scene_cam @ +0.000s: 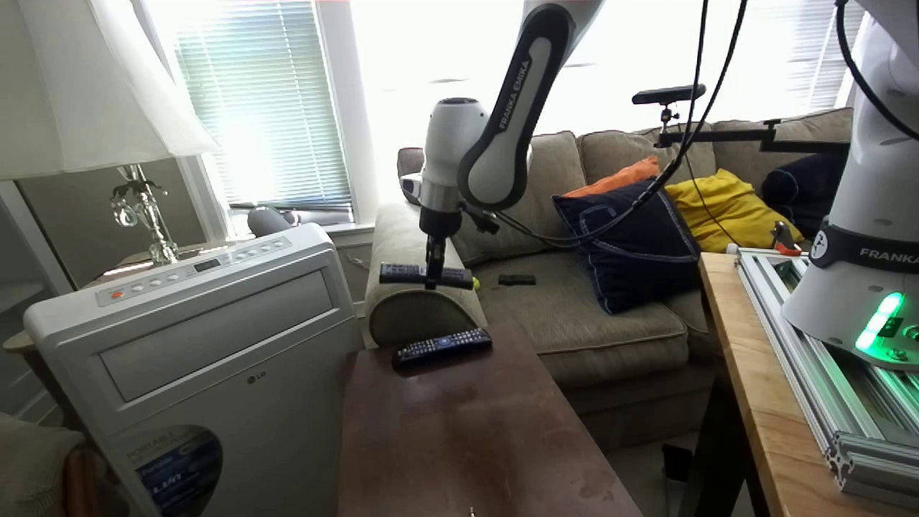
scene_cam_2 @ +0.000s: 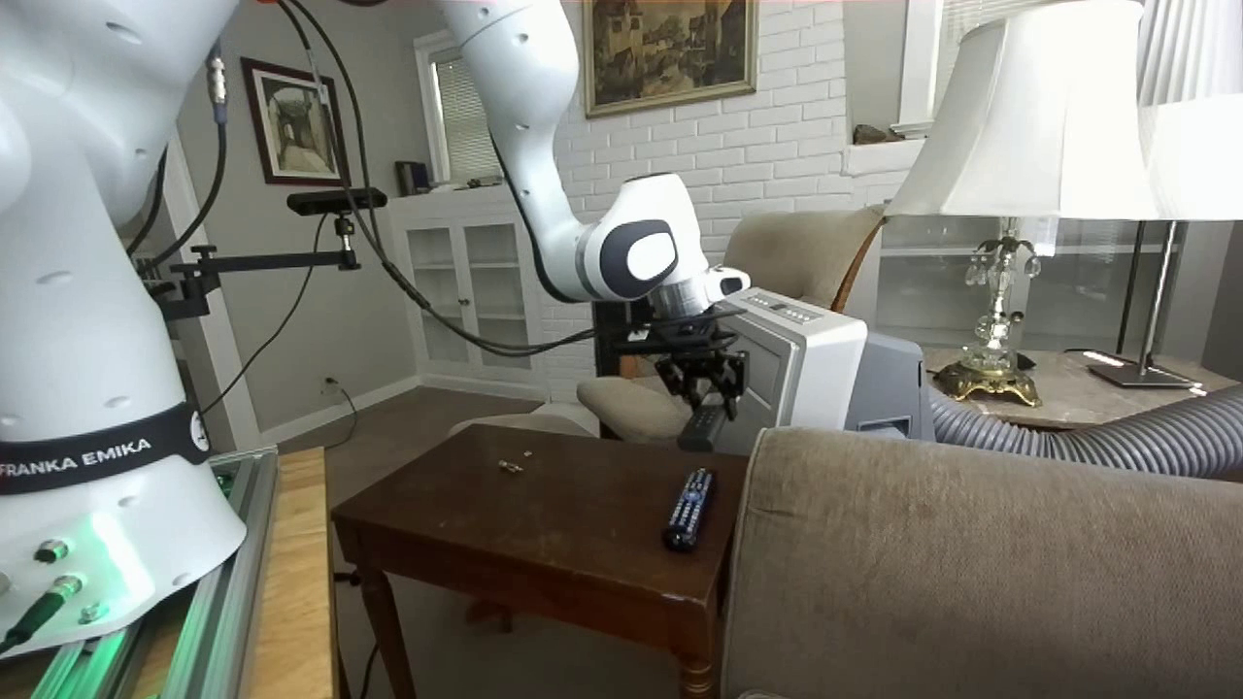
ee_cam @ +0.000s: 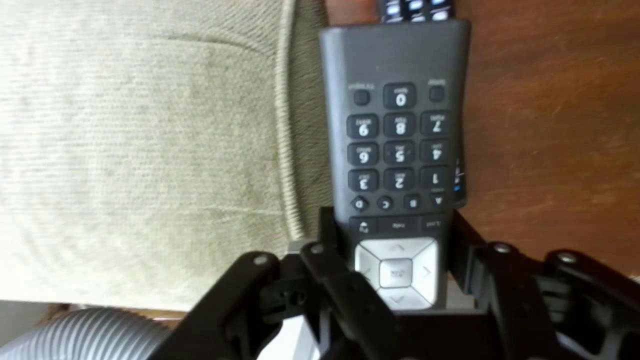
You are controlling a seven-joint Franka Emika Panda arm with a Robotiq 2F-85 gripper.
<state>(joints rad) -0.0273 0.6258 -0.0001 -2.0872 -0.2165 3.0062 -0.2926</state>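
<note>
Remote (ee_cam: 397, 165) sits in your grip in the wrist view: the fingers (ee_cam: 467, 252) are clamped on its long edges, beside the silver keys, so the grasp looks done. Beneath it, mostly hidden, the other remote (ee_cam: 419, 9) lies on the counter (ee_cam: 545, 150), with the sofa (ee_cam: 165, 140) alongside. In an exterior view, what you hold hangs roughly level in the air by the sofa's arm, just beside the AC (scene_cam: 237, 391), and a dark object (scene_cam: 517, 279) lies on the sofa. In an exterior view, you can see small bits (scene_cam_2: 510, 467) on the counter, well apart from the other remote, while yours hangs by the counter's edge, seemingly touching nothing below. So lifting looks done as well; letting go is what seems left, as your grip is not yet released.
</note>
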